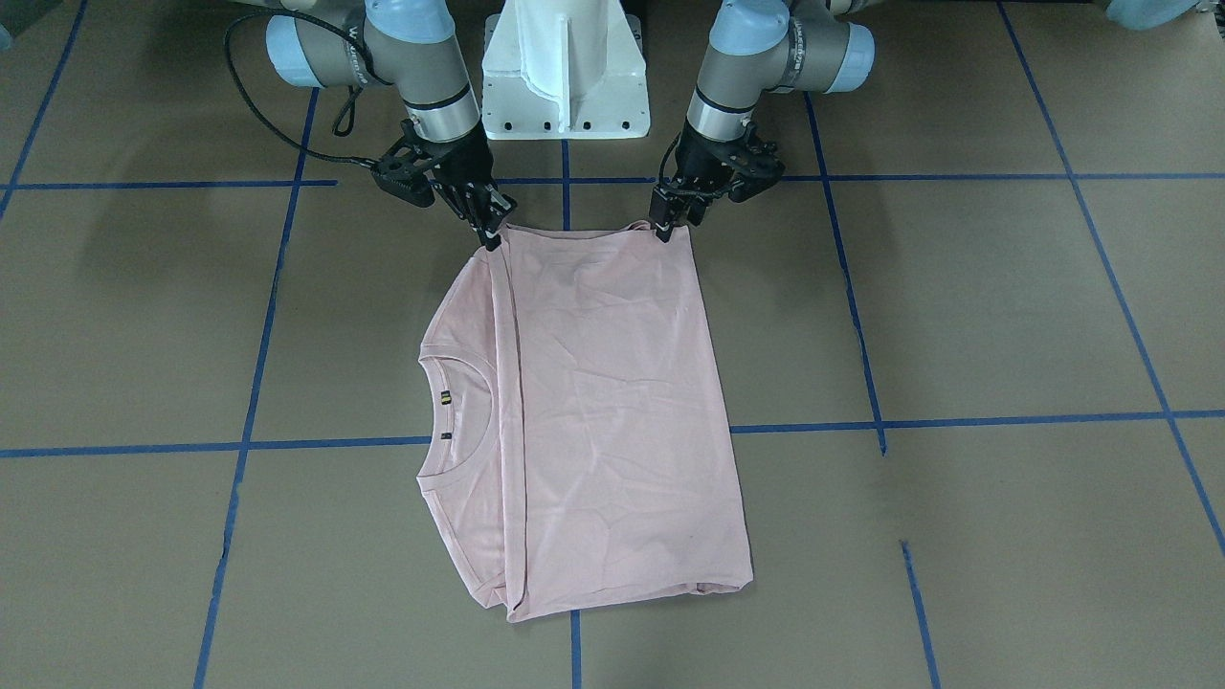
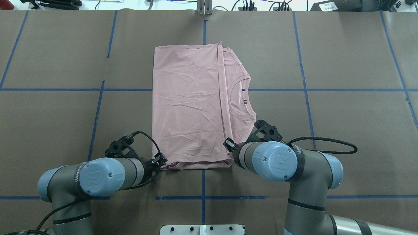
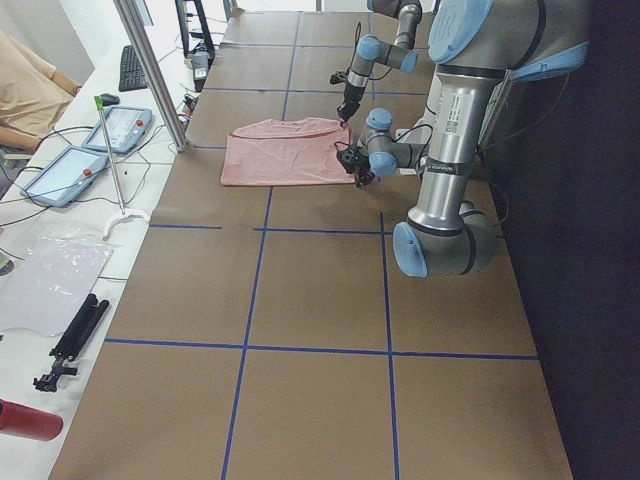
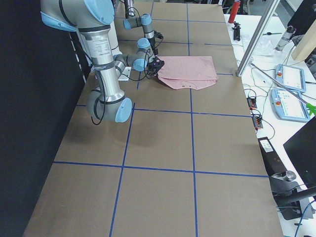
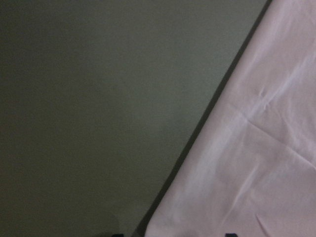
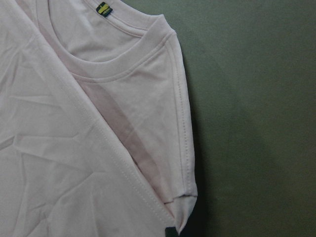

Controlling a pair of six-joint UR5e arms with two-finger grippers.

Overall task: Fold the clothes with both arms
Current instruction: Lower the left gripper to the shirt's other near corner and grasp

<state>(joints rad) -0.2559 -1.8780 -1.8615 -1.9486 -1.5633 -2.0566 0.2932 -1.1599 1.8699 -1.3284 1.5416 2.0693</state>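
Nearest in the overhead view are the two elbows with light blue caps: the left arm and the right arm. Both reach down to the near edge of the pink shirt. The jaws of the left arm touch its near left corner, and the jaws of the right arm touch its near right corner, beside the sleeve hem. The right pair is clenched on the cloth; I cannot tell whether the left pair is clenched on it or released.

The shirt lies flat in the middle of the brown desk, folded into a long rectangle, plain side up. The round collar shows at the robot's right side, with a small label inside. Blue tape lines cross the desk.
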